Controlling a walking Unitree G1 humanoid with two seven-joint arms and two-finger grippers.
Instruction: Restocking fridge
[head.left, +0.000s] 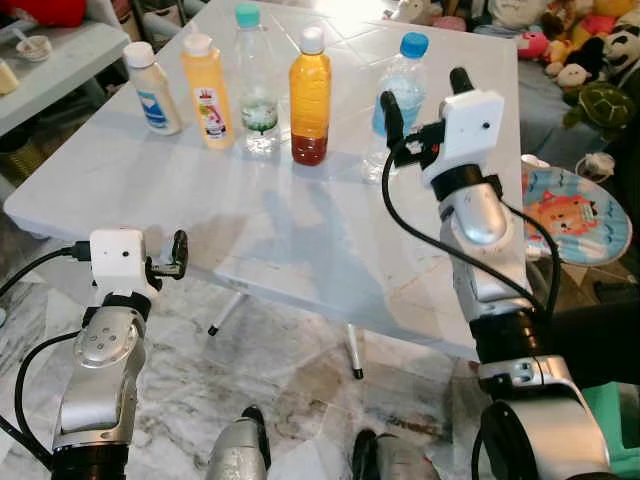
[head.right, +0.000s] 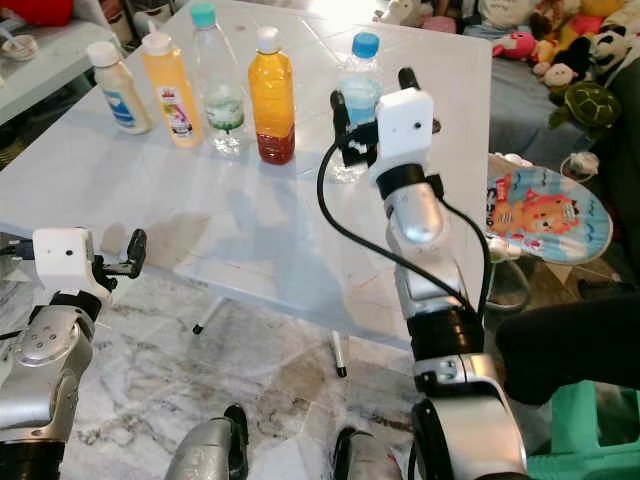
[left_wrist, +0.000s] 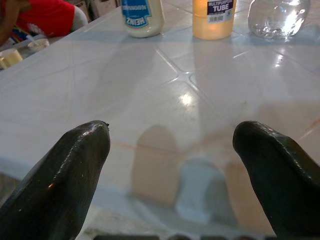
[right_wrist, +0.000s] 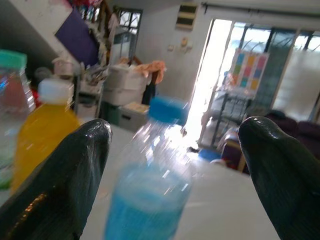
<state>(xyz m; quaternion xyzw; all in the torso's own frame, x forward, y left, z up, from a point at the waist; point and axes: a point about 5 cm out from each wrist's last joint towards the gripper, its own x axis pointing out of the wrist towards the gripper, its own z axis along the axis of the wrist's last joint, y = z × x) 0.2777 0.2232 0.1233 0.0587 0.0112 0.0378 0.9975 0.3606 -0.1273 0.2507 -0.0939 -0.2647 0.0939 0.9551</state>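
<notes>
Five bottles are lined up on the white table (head.left: 250, 230). Just before the blue-capped bottle (head.left: 400, 90) the right gripper (head.left: 425, 100) is held, fingers spread wide, nothing gripped. Near the table's front edge the left gripper (head.left: 178, 255) is held wide open, empty.

The right gripper (head.left: 425, 95) hides much of the blue-capped water bottle (head.left: 402, 84) in the head views, and in the right wrist view that bottle is smeared by blur (its label unreadable). The left wrist view's top edge cuts off the white bottle (left_wrist: 142, 17), yellow bottle (left_wrist: 213, 19) and clear bottle (left_wrist: 278, 16).
</notes>
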